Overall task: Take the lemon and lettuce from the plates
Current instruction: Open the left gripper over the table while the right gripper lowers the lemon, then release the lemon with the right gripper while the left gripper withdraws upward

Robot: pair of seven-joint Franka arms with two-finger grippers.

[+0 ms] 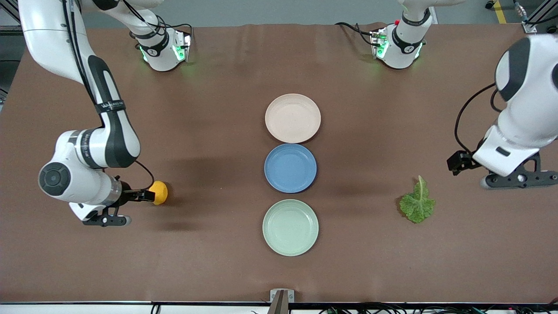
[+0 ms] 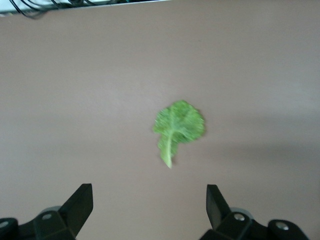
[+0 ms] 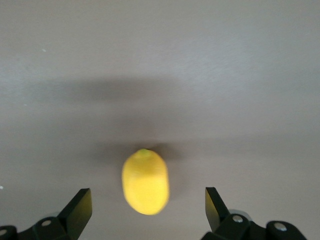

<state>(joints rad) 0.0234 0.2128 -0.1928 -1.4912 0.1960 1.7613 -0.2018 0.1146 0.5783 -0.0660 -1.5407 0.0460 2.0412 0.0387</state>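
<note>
The lemon [image 1: 159, 192] lies on the brown table toward the right arm's end, off the plates. My right gripper [image 1: 136, 197] hangs well above the table beside it, open; the lemon [image 3: 145, 182] shows just ahead of the gap of this gripper [image 3: 148, 200], untouched. The lettuce [image 1: 417, 204] lies flat on the table toward the left arm's end. My left gripper [image 1: 518, 179] is up beside it, open and holding nothing; the lettuce leaf [image 2: 179, 125] lies well ahead of this gripper [image 2: 150, 200]. The beige-pink plate [image 1: 293, 118] and the mint green plate [image 1: 290, 227] hold nothing.
A blue plate [image 1: 290, 168] sits between the two task plates in a row down the table's middle. The arm bases [image 1: 163, 50] [image 1: 399, 46] stand along the table edge farthest from the front camera. A small bracket [image 1: 281, 296] sits at the edge nearest the front camera.
</note>
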